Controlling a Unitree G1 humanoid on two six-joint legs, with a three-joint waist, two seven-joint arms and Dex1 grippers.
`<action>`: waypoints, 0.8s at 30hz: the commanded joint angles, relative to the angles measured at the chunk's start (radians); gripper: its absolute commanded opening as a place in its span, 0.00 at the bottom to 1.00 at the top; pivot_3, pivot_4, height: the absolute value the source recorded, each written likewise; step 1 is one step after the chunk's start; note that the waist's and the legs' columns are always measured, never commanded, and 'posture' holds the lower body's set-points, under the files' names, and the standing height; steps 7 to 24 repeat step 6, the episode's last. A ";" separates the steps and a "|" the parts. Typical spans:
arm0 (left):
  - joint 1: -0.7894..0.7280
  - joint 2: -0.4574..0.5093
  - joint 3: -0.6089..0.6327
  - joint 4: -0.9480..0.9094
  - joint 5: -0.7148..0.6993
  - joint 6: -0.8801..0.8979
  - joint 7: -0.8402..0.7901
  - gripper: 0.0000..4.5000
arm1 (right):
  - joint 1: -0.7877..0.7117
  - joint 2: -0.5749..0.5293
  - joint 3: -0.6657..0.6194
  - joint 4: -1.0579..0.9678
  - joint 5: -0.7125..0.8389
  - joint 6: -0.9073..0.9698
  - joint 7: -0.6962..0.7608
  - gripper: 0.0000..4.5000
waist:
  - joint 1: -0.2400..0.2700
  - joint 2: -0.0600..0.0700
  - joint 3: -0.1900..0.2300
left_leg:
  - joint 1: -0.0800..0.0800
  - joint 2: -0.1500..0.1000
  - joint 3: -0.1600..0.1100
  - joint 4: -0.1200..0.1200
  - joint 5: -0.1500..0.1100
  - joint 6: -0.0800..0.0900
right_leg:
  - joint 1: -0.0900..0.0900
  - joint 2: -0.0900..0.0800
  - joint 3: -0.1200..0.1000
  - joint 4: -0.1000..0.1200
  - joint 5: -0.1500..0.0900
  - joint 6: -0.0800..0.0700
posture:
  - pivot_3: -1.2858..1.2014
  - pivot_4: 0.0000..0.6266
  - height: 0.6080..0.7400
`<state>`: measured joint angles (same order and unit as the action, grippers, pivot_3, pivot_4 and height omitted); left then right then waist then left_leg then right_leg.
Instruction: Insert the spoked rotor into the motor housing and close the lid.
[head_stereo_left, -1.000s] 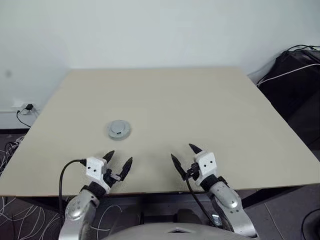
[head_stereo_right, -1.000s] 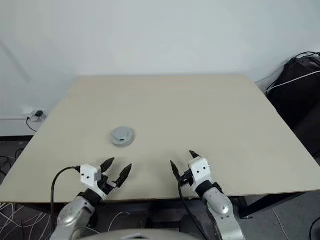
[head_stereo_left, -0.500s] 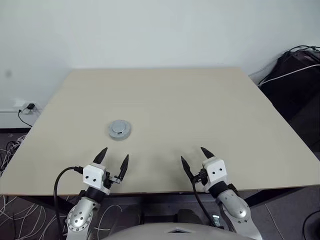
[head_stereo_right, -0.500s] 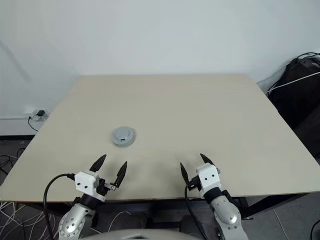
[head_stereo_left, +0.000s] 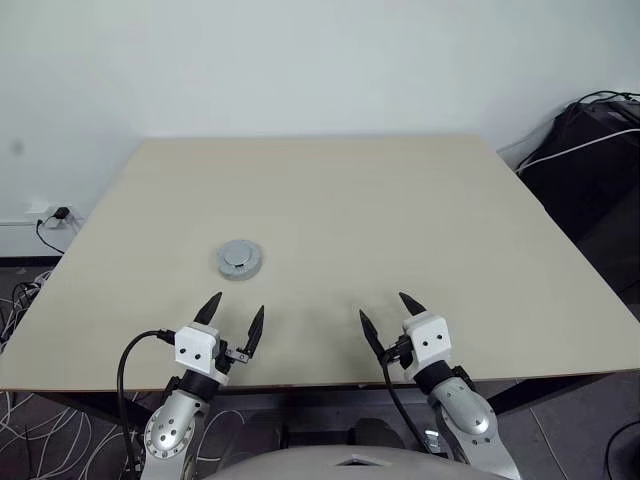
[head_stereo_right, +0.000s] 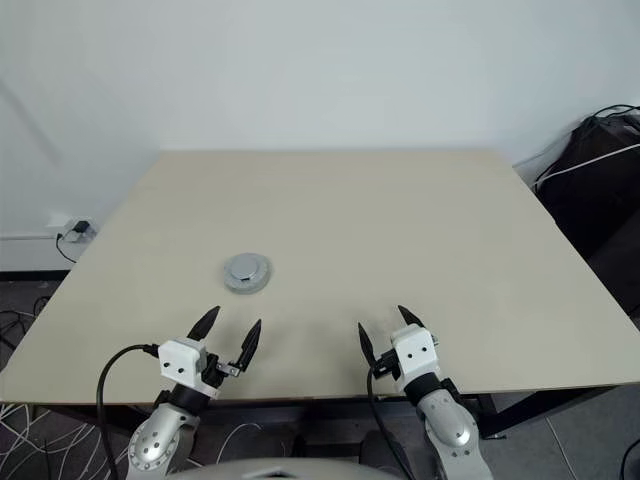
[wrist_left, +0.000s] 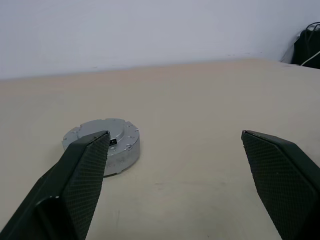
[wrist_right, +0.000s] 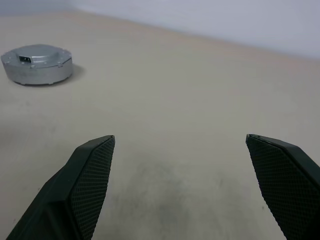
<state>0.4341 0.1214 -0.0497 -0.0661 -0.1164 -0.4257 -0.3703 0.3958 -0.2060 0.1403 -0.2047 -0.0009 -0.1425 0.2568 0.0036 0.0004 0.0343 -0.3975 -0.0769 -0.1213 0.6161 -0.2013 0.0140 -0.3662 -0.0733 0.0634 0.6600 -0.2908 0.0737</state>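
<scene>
Both arms are reaching level over the beige table's (head_stereo_left: 420, 220) near edge, the left claw (head_stereo_left: 232, 318) and right claw (head_stereo_left: 388, 318) spread wide, empty, near the closed round grey metal motor housing (head_stereo_left: 239, 259).

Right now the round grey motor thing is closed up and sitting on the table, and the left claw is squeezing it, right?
Not quite. The closed motor housing does sit on the table, but the left claw is not squeezing it. The left eye view shows that claw open, near the table's front edge, apart from the housing.
</scene>
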 joint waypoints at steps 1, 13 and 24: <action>-0.016 0.002 -0.001 -0.002 -0.002 -0.028 0.004 0.99 | -0.021 0.001 -0.010 -0.014 0.008 -0.009 0.003 1.00 | 0.000 0.000 0.000 | 0.000 0.000 0.000 0.000 0.000 0.000 | 0.000 0.000 0.000 0.000 0.000 0.000 | 0.52 0.00 1.00; -0.025 0.003 -0.002 0.004 -0.006 -0.025 0.002 0.99 | -0.026 0.003 -0.013 0.000 0.015 -0.018 0.007 1.00 | 0.001 0.000 0.000 | 0.000 0.000 0.000 0.000 0.000 0.000 | 0.000 0.000 0.000 0.000 0.000 0.000 | 0.52 0.00 1.00; -0.025 0.003 -0.002 0.004 -0.006 -0.025 0.002 0.99 | -0.026 0.003 -0.013 0.000 0.015 -0.018 0.007 1.00 | 0.001 0.000 0.000 | 0.000 0.000 0.000 0.000 0.000 0.000 | 0.000 0.000 0.000 0.000 0.000 0.000 | 0.52 0.00 1.00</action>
